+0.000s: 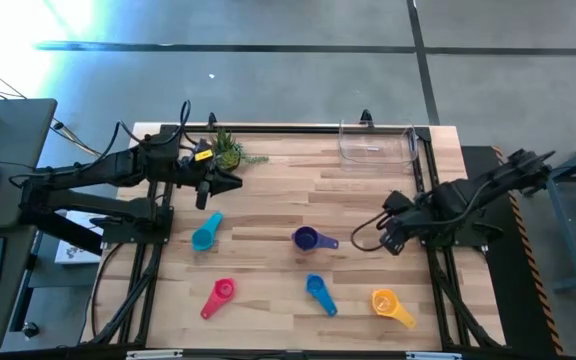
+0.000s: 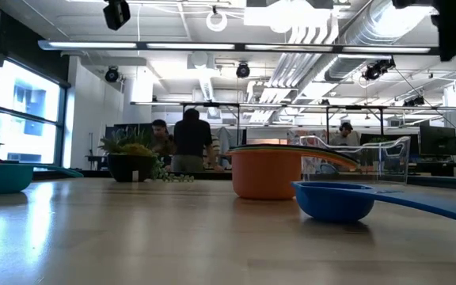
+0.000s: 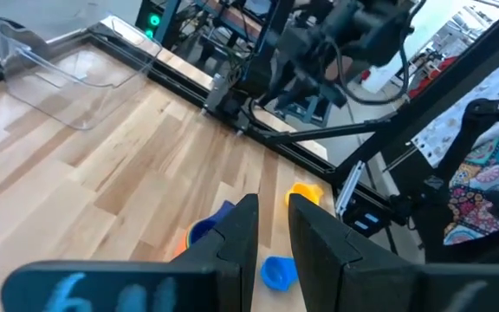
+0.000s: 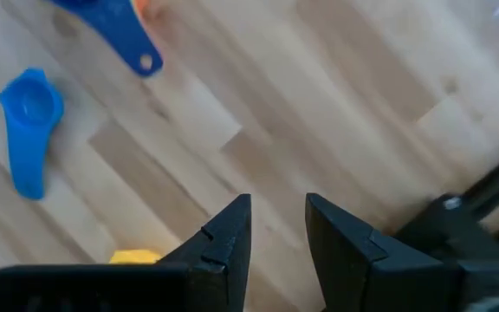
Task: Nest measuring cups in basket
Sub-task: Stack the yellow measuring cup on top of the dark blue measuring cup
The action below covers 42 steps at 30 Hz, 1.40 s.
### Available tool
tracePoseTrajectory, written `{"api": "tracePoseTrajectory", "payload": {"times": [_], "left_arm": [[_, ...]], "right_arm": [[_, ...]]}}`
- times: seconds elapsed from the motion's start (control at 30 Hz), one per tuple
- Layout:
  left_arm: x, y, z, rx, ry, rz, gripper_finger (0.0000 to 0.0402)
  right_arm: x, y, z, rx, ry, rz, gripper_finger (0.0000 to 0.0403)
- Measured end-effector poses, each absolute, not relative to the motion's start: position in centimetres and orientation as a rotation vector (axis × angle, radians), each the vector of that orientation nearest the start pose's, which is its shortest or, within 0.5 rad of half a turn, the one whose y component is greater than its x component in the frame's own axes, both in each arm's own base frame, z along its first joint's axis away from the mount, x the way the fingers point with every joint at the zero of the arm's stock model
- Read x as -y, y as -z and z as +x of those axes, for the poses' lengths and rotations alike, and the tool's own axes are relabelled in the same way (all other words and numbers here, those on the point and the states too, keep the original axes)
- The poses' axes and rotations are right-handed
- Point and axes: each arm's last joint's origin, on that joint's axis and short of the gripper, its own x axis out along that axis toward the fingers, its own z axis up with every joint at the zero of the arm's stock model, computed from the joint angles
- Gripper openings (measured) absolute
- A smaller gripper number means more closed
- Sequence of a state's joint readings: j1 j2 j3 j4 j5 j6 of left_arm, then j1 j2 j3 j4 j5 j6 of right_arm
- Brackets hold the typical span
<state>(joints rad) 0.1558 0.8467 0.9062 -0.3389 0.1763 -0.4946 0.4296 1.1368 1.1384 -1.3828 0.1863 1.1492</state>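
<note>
Five bright short-handled measuring cups (image 1: 306,238) lie scattered on the table between the left gripper (image 1: 230,182) and right gripper (image 1: 389,240), both parted and holding nothing; beyond the right gripper, the clear basket (image 1: 376,146) holds nothing visible

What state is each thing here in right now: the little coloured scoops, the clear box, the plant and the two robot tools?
Clear plastic basket: empty, at the far edge.
Teal measuring cup: loose on the table.
Purple measuring cup: loose, inside an orange cup.
Pink measuring cup: loose.
Blue measuring cup: loose.
Yellow measuring cup: loose.
Small potted green plant: upright.
Left tool: slightly open, empty.
Right tool: slightly open, empty.
</note>
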Motion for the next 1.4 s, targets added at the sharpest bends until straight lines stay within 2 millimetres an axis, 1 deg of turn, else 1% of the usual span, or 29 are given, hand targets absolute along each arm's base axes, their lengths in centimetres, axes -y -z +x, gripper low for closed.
{"api": "tracePoseTrajectory", "payload": {"times": [0.2, 0.43, 0.67, 0.8, 1.0, 1.23, 1.4], "left_arm": [[-2.3, -34.9, 17.7, -0.276, -0.055, -0.526, 0.0058], [-2.3, -34.8, 17.7, -0.282, -0.058, -0.54, 0.0058], [-2.3, -34.8, 17.7, -0.282, -0.062, -0.571, 0.0058], [-2.3, -34.7, 17.9, -0.29, -0.07, -0.581, 0.0058], [-2.5, -34.2, 18.6, -0.317, -0.097, -0.594, 0.0058], [-2.6, -33.4, 19.7, -0.358, -0.112, -0.63, 0.0058], [-2.2, -33.1, 20.3, -0.372, -0.095, -0.642, 0.0058]], "right_arm": [[-8.0, -28.4, 15.7, -1.271, 0.503, 0.616, 0.0103], [-9.9, -26.3, 15.9, -1.243, 0.419, 0.7, 0.0103], [-11.2, -23.9, 14.8, -1.317, 0.408, 0.748, 0.0104], [-11.7, -23.4, 14.3, -1.342, 0.393, 0.747, 0.0104], [-12.3, -23.5, 14.1, -1.342, 0.354, 0.737, 0.0104], [-13.2, -23.7, 14.3, -1.303, 0.271, 0.768, 0.0104], [-13.9, -23.0, 14.4, -1.331, 0.286, 0.723, 0.0104]]}}
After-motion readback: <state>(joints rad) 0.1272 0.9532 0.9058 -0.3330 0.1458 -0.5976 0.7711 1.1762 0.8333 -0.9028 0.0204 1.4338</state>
